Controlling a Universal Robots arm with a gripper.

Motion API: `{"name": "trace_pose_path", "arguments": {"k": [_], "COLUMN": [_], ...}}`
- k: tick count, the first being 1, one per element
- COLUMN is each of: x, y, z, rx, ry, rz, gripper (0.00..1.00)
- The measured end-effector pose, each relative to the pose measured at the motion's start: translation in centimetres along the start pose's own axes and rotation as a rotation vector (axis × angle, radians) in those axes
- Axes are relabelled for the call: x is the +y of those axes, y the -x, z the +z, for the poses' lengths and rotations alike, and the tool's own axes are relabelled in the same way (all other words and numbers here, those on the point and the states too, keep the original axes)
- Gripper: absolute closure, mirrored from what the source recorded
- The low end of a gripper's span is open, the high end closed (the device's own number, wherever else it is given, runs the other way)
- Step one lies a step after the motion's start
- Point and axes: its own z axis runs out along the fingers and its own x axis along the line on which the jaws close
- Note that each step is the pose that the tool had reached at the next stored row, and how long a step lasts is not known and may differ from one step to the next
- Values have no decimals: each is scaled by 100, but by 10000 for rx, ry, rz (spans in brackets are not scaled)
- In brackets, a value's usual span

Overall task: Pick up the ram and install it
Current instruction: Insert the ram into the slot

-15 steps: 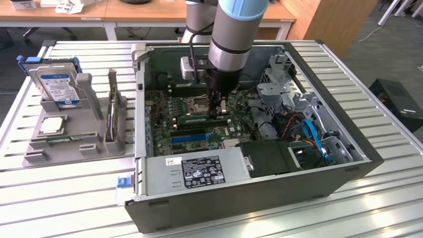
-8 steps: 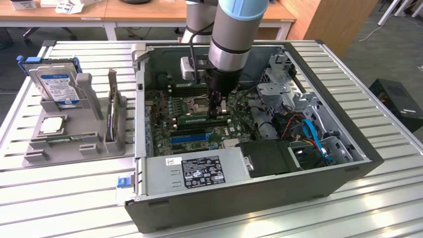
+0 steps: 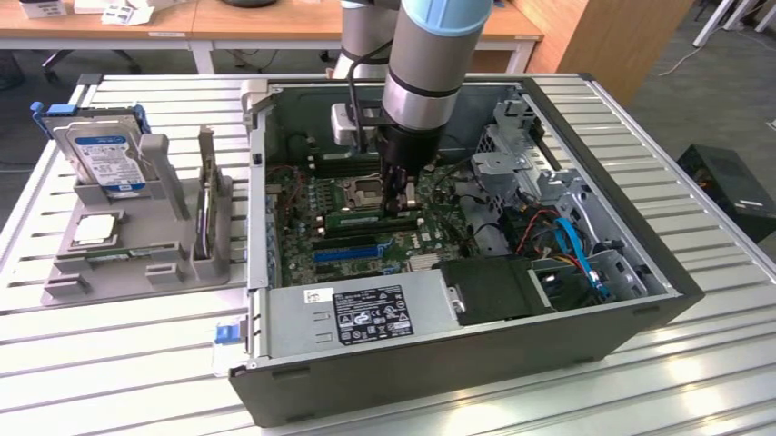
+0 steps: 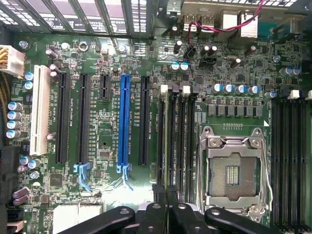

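The gripper [image 3: 401, 205] is reaching straight down into the open case [image 3: 679, 272]. Its fingers are pressed together and, as far as the exterior view tells, are pinching the top edge of the ram [image 3: 363, 219]. The ram is standing on its long edge over the memory slots [image 4: 178, 141], on the near side of the socket [image 3: 362, 189]. Its length is running toward the exterior view's left and right. Whether it is sitting fully in a slot cannot be told.

The step in hand is looking like the seating. Doing it well is calling for the stick to lie along one slot only, level from end to end, with the push going straight down rather than leaning toward the socket. The white latches [image 4: 164, 88] at the slot ends are needing to stay free of the stick's corners.

Room around the stick is proving tight. The blue slot [image 3: 352, 255] is lying just nearer. The metal cage [image 3: 515, 173] and the cables [image 3: 570, 241] are crowding the exterior view's right, and the power supply [image 3: 363, 313] is closing off the near side. None of them is touching the gripper.

Outside the case, at the exterior view's left, a grey holder [image 3: 73, 282] is carrying a hard drive [image 3: 107, 159] and a silver chip [image 3: 97, 229]. Both are lying well apart from the work.
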Motion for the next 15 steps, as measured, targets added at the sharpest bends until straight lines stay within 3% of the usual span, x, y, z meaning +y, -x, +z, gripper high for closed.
{"name": "trace_pose_path", "arguments": {"k": [15], "x": [2], "y": [2], "z": [-36], "rx": [-17], "ry": [-13], "rz": [196], "gripper": [88]}}
